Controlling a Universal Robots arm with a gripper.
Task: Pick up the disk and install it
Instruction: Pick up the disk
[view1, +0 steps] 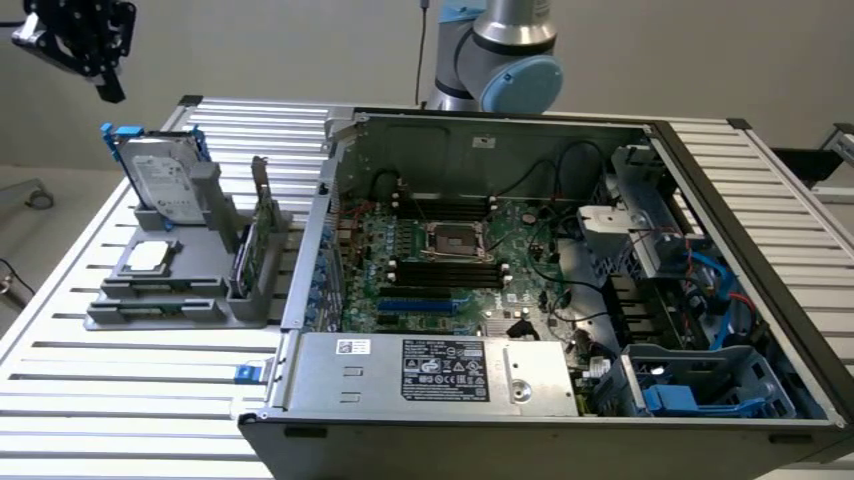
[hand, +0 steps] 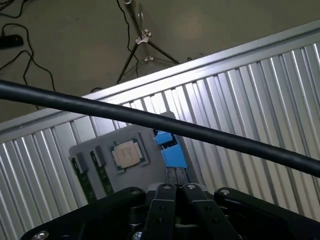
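1. The gripper (view1: 107, 88) hangs in the air at the far corner of the exterior view's left. It is above and well apart from the table (view1: 134, 400), and its upper part is cut off by the picture's edge.
2. In the wrist view the gripper (hand: 177, 176) has its two black fingers (hand: 165, 200) brought together at the tips. Nothing is held between them.
3. The disk (view1: 167, 180) stands upright in a grey holder (view1: 160, 300) on the table, at the exterior view's left of the computer case (view1: 454, 140). The white label faces the camera, and the blue frame shows along the top and side edges.
4. The disk's lower part sits down inside the holder's slot and is hidden.
5. In the wrist view the disk (hand: 172, 152) is seen edge-on as a blue strip. A thick black cable (hand: 225, 142) crosses in front of it and covers one end.
6. A small square chip (view1: 151, 257) lies flat on the holder, near the disk; the wrist view shows the chip (hand: 128, 154) just beside the blue strip.
7. The case lies open on the table, with a blue cage (view1: 707, 390) in its near corner on the exterior view's right. The cage's inside is plain to see.
8. The arm (view1: 514, 70) rises behind the case, cut off at the top.
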